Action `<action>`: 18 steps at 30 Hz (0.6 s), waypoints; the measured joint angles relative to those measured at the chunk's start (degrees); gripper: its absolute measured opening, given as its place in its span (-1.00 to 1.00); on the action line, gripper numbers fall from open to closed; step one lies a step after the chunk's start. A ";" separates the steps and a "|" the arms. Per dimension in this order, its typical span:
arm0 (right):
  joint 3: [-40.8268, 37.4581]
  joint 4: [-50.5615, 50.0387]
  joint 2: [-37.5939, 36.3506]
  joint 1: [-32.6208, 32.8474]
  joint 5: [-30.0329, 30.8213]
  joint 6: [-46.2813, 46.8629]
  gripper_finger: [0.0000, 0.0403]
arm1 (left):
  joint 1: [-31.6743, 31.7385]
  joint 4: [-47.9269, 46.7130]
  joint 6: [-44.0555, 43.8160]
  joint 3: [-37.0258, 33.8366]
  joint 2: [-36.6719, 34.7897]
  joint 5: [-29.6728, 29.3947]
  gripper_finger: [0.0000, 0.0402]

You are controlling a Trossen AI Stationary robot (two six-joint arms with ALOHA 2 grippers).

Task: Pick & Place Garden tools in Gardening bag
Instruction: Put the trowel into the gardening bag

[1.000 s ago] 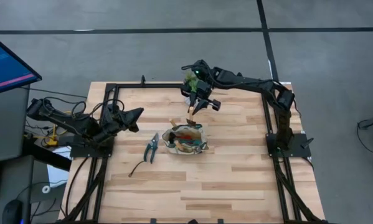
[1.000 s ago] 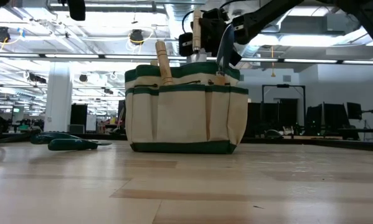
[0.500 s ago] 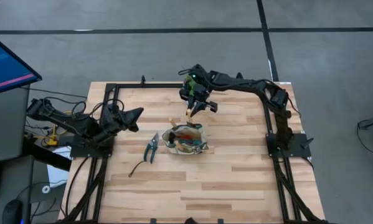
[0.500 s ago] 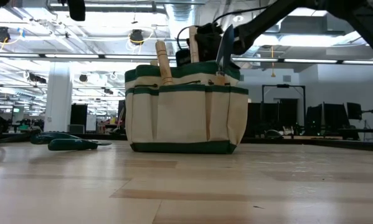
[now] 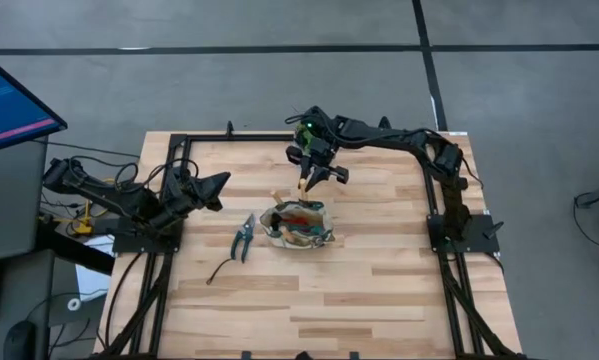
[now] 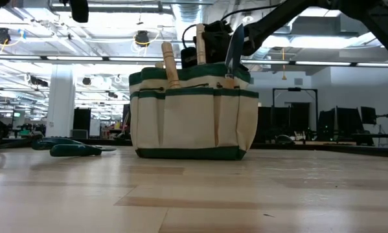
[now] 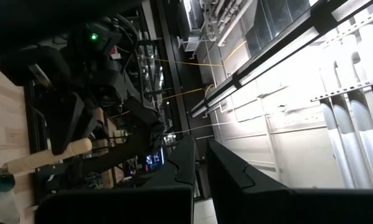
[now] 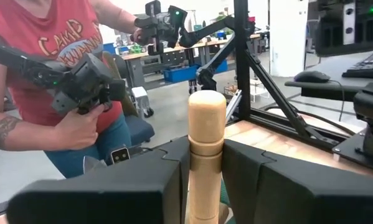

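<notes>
The tan gardening bag (image 5: 297,223) with green trim stands mid-table; it also shows in the low view (image 6: 194,120). A wooden handle (image 6: 170,65) and a silver trowel blade (image 6: 234,46) stick up out of it. My right gripper (image 5: 314,170) hovers just beyond the bag's far rim, shut on a trowel's wooden handle (image 8: 206,124). The pruning shears (image 5: 244,235) and the thin black curved tool (image 5: 219,269) lie flat on the table left of the bag. My left gripper (image 5: 219,186) waits shut at the table's left side. My right gripper pinches the trowel's light wooden handle (image 8: 206,168) between its two fingers (image 8: 167,174), a little below the rounded free end (image 8: 206,99). The handle stands about upright (image 6: 200,42), free end up, above the bag's rim. The bag and the gripper hide the blade.
A green light shows on my right gripper. Black frame rails (image 5: 179,150) run along the table's sides. A person in a red shirt (image 8: 55,56) holding hand controllers stands at the table's front side. Bare wood lies near the front edge (image 5: 359,300).
My right gripper, still shut on the trowel handle, has gone down and a little toward the table's left edge, closer to the bag's rim. The handle stays upright. The bag and the tools in it have kept still.
</notes>
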 joint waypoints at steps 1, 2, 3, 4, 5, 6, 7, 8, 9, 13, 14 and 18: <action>0.00 -0.17 0.00 -0.04 0.00 0.00 -0.70 | -0.01 -0.01 0.00 0.00 0.02 -0.06 -0.96; 0.00 -0.38 0.00 -0.03 0.00 -0.05 -0.70 | -0.01 0.01 0.00 0.00 0.02 -0.06 -0.96; 0.00 -0.37 0.24 0.07 -0.01 -0.03 -0.70 | 0.00 0.01 0.00 0.00 0.01 -0.07 -0.96; 0.09 0.10 0.90 0.25 -0.13 -0.04 -0.70 | -0.01 0.01 0.00 0.00 0.00 -0.06 -0.96; 0.16 0.27 1.61 0.38 -0.10 -0.02 -0.70 | 0.01 0.00 0.00 0.00 0.01 -0.06 -0.96; -0.04 -0.52 2.08 0.44 0.09 0.05 -0.70 | 0.00 -0.01 0.00 0.00 0.02 -0.06 -0.96; -0.22 -1.59 2.28 0.38 0.29 0.07 -0.70 | -0.01 0.00 -0.01 0.00 0.00 -0.06 -0.96; -0.15 -1.76 2.78 0.37 0.11 0.00 -0.70 | -0.01 0.01 0.00 0.00 0.00 -0.06 -0.96; 0.25 -0.98 3.52 0.53 -0.22 0.02 -0.70 | 0.01 0.01 -0.02 0.00 0.00 -0.06 -0.96; -0.14 -1.48 5.22 -0.07 0.05 0.30 -0.70 | 0.01 0.02 0.00 0.00 0.01 -0.04 -0.96; 0.02 -1.17 5.47 -0.07 0.03 0.27 -0.70 | 0.00 -0.03 0.00 0.00 0.02 -0.04 -0.96; 0.00 -2.12 5.60 -0.24 0.04 0.11 -0.70 | 0.00 -0.01 0.35 0.00 0.02 -0.04 -0.96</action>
